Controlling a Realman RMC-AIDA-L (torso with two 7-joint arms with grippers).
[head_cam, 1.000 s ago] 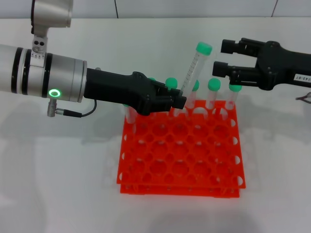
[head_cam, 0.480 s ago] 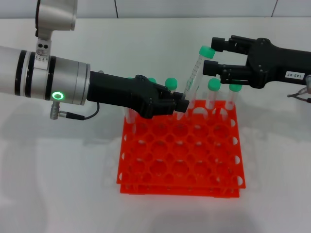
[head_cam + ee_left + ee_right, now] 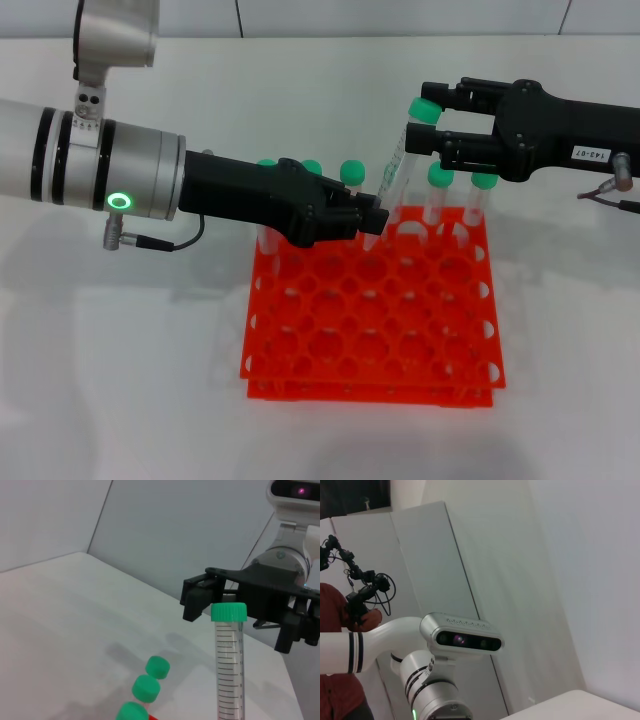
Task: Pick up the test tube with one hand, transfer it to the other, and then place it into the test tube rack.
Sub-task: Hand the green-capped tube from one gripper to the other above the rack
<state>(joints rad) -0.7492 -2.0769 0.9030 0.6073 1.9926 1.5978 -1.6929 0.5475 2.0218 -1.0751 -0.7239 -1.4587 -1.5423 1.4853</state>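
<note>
My left gripper (image 3: pixel 370 216), black on the silver arm with the green ring light, is shut on the lower part of the test tube (image 3: pixel 398 165). The tube leans up and to the right above the back of the orange-red test tube rack (image 3: pixel 370 330). Its green cap (image 3: pixel 424 108) sits between the fingers of my right gripper (image 3: pixel 423 122), the black one with the white label, which is open around the tube's top. In the left wrist view the tube (image 3: pixel 227 670) stands upright, with the right gripper (image 3: pixel 235 597) just behind its cap.
Several other green-capped tubes (image 3: pixel 440 178) stand in the rack's back row, close to both grippers. White tabletop surrounds the rack. A cable (image 3: pixel 610 195) trails by the right arm. The right wrist view shows my left arm with its wrist camera, a person in red and a wall.
My right gripper has moved left, from beside the tube to having its fingers on either side of the cap. The left gripper and the tube have barely shifted.
</note>
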